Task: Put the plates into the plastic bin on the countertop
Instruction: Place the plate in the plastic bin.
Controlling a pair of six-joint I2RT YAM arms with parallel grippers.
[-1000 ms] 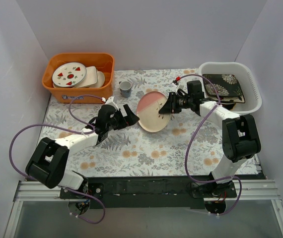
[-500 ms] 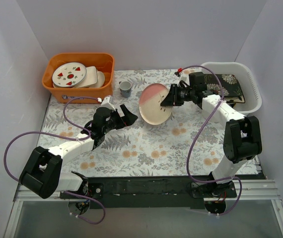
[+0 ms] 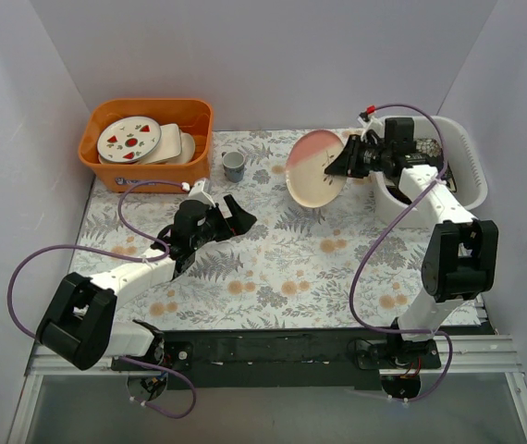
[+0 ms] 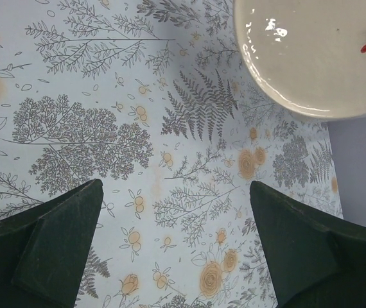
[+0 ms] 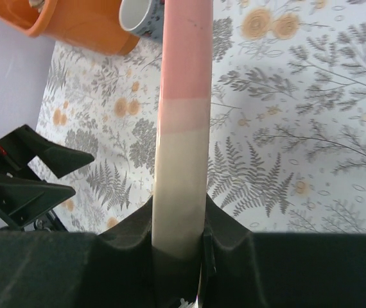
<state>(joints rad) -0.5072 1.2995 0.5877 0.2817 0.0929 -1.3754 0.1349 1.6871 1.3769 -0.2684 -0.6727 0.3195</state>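
Jaws of right gripper (image 3: 338, 165) pinch pink plate (image 3: 312, 172); left gripper (image 3: 239, 211) agape

The countertop's (image 3: 282, 268) middle and near edge lie open, while along its far edge the orange bin (image 3: 143, 176) fills the left corner, the cup (image 3: 234, 165) stands beside it, and the raised plate (image 3: 312, 171) nears the white bin's left rim.

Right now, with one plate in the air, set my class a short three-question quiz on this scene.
1. True or false: the left gripper is open and empty.
2. What holds the pink plate? A left gripper, B right gripper, C nothing.
3. Which small thing stands beside the orange bin?
Key: 1 true; 2 B; 3 the cup.
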